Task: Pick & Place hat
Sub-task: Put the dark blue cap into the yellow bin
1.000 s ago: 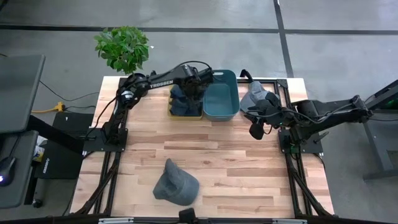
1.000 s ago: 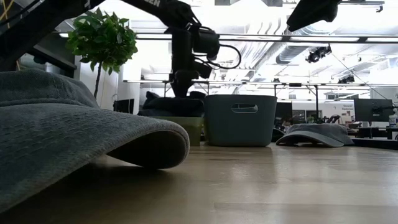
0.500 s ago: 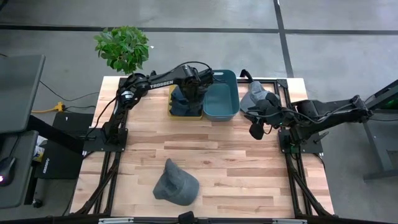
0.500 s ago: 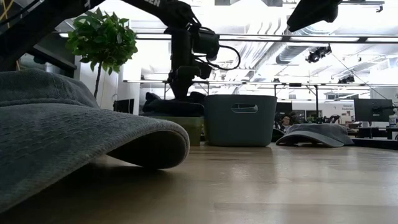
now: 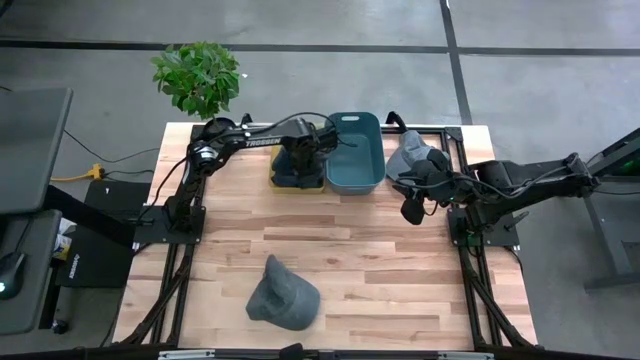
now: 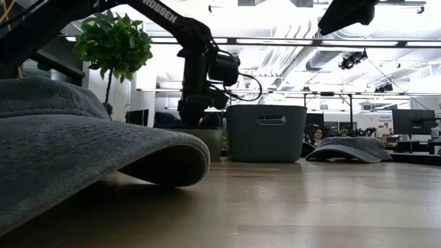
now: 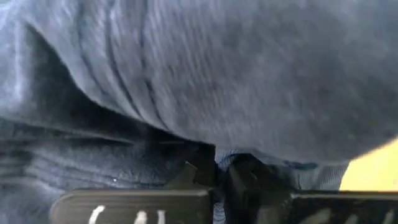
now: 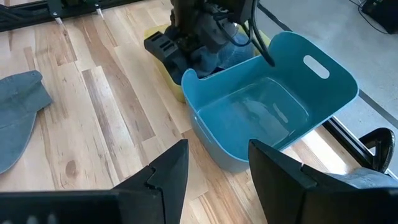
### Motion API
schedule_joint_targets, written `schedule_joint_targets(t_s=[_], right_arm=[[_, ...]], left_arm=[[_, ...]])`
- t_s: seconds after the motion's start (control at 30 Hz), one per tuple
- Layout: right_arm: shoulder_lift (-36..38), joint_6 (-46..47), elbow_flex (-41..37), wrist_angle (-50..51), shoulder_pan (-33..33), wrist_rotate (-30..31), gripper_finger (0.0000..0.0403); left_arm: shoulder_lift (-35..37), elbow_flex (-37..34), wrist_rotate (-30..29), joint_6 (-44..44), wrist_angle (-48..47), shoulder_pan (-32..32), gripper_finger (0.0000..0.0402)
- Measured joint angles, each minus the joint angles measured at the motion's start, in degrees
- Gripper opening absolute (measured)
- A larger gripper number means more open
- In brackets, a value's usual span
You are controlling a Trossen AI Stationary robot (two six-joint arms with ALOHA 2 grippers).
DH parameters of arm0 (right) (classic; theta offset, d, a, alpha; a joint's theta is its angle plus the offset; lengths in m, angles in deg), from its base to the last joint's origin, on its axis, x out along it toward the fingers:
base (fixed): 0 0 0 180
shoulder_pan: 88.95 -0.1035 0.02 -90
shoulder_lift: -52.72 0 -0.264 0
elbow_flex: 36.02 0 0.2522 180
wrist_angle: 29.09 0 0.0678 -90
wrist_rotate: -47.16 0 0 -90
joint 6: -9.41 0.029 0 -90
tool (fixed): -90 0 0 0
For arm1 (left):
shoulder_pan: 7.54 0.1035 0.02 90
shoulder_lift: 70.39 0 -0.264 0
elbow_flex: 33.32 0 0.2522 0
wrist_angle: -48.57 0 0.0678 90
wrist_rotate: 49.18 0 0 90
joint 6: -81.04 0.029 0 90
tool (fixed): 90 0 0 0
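A dark blue-grey hat (image 5: 296, 168) lies in the yellow bin (image 5: 273, 182) at the table's far side; in the left wrist view its cloth (image 7: 236, 74) fills the picture. My left gripper (image 5: 299, 157) is down in that bin, shut on the hat. A second grey hat (image 5: 283, 293) rests brim-down near the near edge, large in the low view (image 6: 83, 158). A third grey hat (image 5: 414, 155) lies at the far right. My right gripper (image 5: 411, 208) hovers open beside that hat, touching nothing (image 8: 214, 171). My left gripper (image 7: 219, 177) comes from above, pointing down into the yellow bin, and pinches a fold of the hat's cloth (image 7: 225, 158) between its two fingers. The hat lies in the bin under the fingers; which part of it they have, the cloth hides.
A teal bin (image 5: 356, 158) stands right of the yellow one, seen hollow in the right wrist view (image 8: 267, 118). A potted plant (image 5: 197, 75) stands past the far left corner. Bare wood (image 5: 350, 250) stretches across the table's middle.
My left gripper has gone down into the yellow bin, taking the dark hat with it. The hat stood above the bin's rim a second ago and now sits lower, inside it. The right arm has kept still.
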Motion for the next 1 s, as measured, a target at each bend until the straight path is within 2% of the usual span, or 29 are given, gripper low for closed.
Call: schedule_joint_targets(t_s=[0.6, 0.73, 1.0], right_arm=[[-0.01, -0.03, 0.00, 0.13, -0.01, -0.02, 0.0162], [-0.01, -0.03, 0.00, 0.13, 0.00, -0.02, 0.0161], [-0.01, -0.03, 0.00, 0.13, -0.01, 0.00, 0.0161]], left_arm=[[0.00, -0.47, 0.83, -0.11, 0.96, 0.04, 0.0009], [-0.02, 0.61, 1.12, 0.25, 0.46, 0.02, 0.0050], [-0.09, 6.76, 1.18, 2.86, -4.02, 0.02, 0.0172]])
